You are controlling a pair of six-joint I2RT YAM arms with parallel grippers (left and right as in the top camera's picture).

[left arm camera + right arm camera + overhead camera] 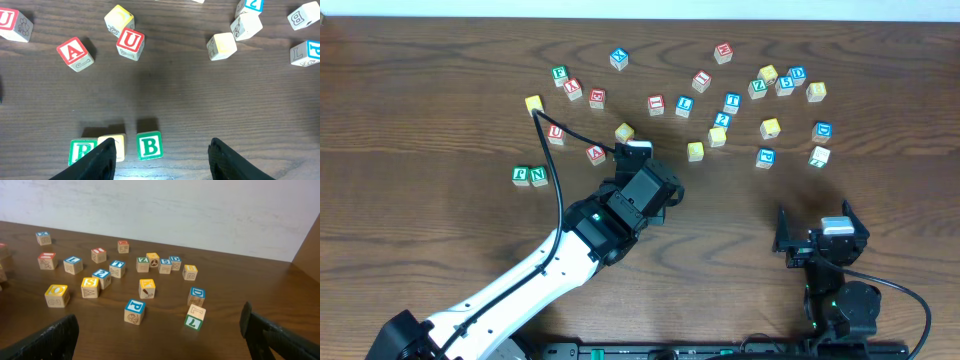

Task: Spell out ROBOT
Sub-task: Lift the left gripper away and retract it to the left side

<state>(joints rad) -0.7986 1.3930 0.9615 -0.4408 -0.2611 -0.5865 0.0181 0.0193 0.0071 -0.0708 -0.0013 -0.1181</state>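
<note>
row so far: green r cube (81, 151), yellow cube (120, 146), green b cube (149, 145), side by side on the tabletop (170, 100).
my left gripper (161, 159) is part open and holds nothing; the b cube sits below it, clear of its fingers. my right gripper (159, 340) is spread wide and empty, well apart from the row.

Readable letters: green R cube (80, 149), green B cube (149, 145), red A cube (73, 50).

At 7 o'clock in the left wrist view, the R cube (80, 150) and the yellow cube (120, 145) beside it are partly covered by a left tool (161, 147) finger (102, 160); the yellow cube's letter cannot be read
</note>
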